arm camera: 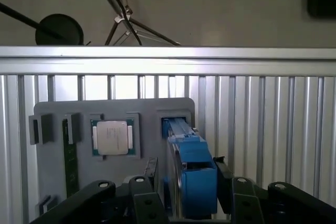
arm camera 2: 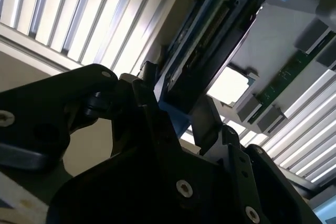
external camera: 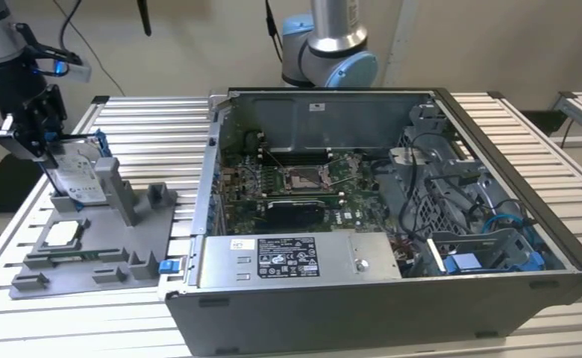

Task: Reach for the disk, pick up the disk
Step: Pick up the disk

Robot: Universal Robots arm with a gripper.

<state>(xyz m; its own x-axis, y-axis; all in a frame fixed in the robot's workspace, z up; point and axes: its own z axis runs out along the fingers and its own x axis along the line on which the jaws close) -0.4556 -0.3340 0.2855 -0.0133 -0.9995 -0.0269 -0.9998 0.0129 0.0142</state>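
The flat silver hard disk in its bright blue plastic bracket (external camera: 80, 179) stands on edge in a slot of the grey moulded parts tray (external camera: 100, 262), leaning against the tray's upright. In the exterior view the tray sits at nine o'clock from the open dark-grey computer case (external camera: 371, 306). The black gripper (external camera: 52, 145) is at the disk's upper end and straddles it. In both wrist views the blue bracket (arm camera: 193, 177) sits squarely inside the gripper (arm camera: 189, 174). The gripper is not clenched on the disk but released from it.

The main risks, as I judge them:
- **Binding:** the disk's lower end sits in the slot, so a pull off the slot's line could jam it and drag the tray, which looks merely laid on the slats.
- **Slipping:** the bracket looks like smooth plastic and the hold would be at one end, so the disk could pivot or slide.
- **Knocking:** the small square silver chip (arm camera: 113, 137) lies in its recess just beside the slot, where a swinging disk could strike it.

The counter (external camera: 151, 119) is ribbed aluminium slats, pale and reflective. A grey-and-blue robot base (external camera: 326, 52) stands at twelve o'clock from the case, against a plain light wall. Beyond the counter's edge, the first wrist view shows a dark tripod (arm camera: 122, 20).
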